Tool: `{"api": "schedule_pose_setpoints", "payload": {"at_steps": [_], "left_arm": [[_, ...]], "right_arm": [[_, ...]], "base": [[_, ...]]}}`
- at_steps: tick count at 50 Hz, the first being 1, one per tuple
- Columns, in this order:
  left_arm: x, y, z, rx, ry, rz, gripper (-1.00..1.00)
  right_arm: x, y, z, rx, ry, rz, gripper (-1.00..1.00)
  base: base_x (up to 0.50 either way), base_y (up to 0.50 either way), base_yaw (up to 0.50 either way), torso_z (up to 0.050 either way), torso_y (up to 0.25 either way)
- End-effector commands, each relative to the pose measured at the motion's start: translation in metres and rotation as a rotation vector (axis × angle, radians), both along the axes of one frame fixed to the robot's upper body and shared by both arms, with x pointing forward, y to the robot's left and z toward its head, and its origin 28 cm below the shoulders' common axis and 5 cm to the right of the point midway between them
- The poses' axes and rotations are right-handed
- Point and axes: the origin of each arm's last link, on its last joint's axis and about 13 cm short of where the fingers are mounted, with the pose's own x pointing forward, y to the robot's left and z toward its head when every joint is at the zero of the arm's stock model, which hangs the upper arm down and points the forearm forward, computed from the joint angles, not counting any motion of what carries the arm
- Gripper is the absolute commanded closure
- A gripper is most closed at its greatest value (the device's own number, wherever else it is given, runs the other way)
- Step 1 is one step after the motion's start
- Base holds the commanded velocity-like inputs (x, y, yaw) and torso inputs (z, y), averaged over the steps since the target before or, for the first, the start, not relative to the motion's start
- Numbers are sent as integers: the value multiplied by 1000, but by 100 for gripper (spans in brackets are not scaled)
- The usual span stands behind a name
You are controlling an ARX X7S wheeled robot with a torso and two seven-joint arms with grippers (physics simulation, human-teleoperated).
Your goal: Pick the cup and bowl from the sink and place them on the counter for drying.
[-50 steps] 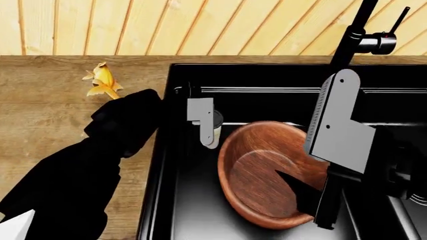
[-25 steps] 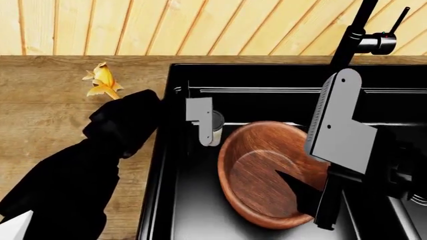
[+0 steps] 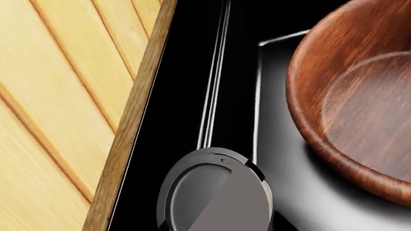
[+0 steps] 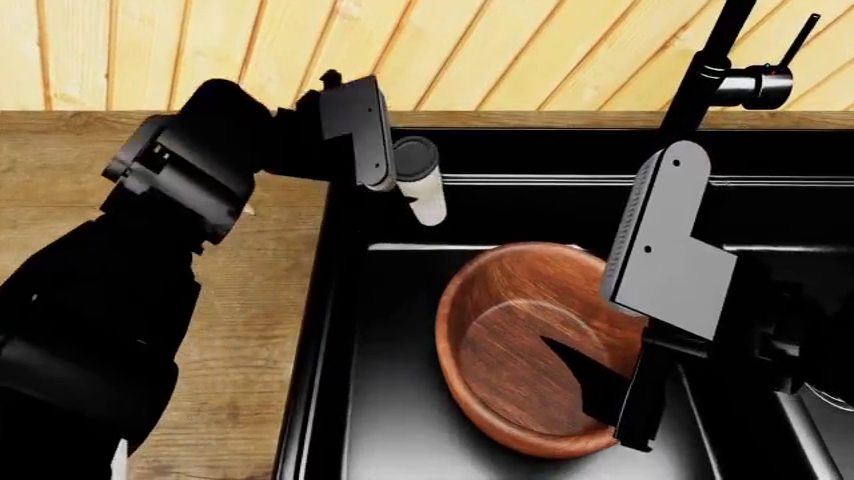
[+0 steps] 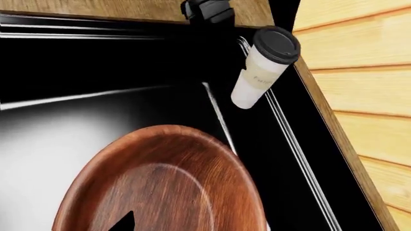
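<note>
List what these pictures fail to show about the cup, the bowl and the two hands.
- Left hand on the cup: the head view shows one finger beside the lid; the other is behind the cup, so the grip is unconfirmed.
- Cup body: the left wrist view shows only the lid, cut off by the edge.
- Bowl: its right rim is hidden in the head view by the right arm.
- Right hand: whether it is open or shut is unclear.
</note>
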Motion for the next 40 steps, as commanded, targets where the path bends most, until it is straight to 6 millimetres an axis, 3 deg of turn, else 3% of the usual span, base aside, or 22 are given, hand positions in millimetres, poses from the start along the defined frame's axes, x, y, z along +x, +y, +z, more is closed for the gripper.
{"api": "schedule_pose_setpoints", "payload": {"at_steps": [1,6,7,8,14,18,22,40], "left_arm": [[-1,10,16,-109,63,35,100],[-7,18,29,-70,33,7,100],[-13,30,23,-61,66,34,100],[-20,24,30,-36,31,-8,100],[-50,37,52,-33,-17,-30,100],[-73,42,81,-49,-81,-61,100],[-86,44,86,-52,-88,-70,100],[-117,62,132,-25,-177,-43,100]], "right_arm": [[4,0,-3,12,-3,-9,-100],[5,-2,-4,8,8,-9,-100],[4,-2,-5,7,12,-9,-100],[4,-3,-5,6,13,-9,-100],[4,-2,-6,0,32,-3,-100],[4,-3,-3,-34,59,2,-100],[7,-1,-1,-71,86,15,-100],[50,1,4,-198,254,84,-100]], "base": [[0,0,0,0,0],[0,0,0,0,0],[0,0,0,0,0],[0,0,0,0,0],[0,0,0,0,0],[0,0,0,0,0],[0,0,0,0,0],[0,0,0,0,0]]}}
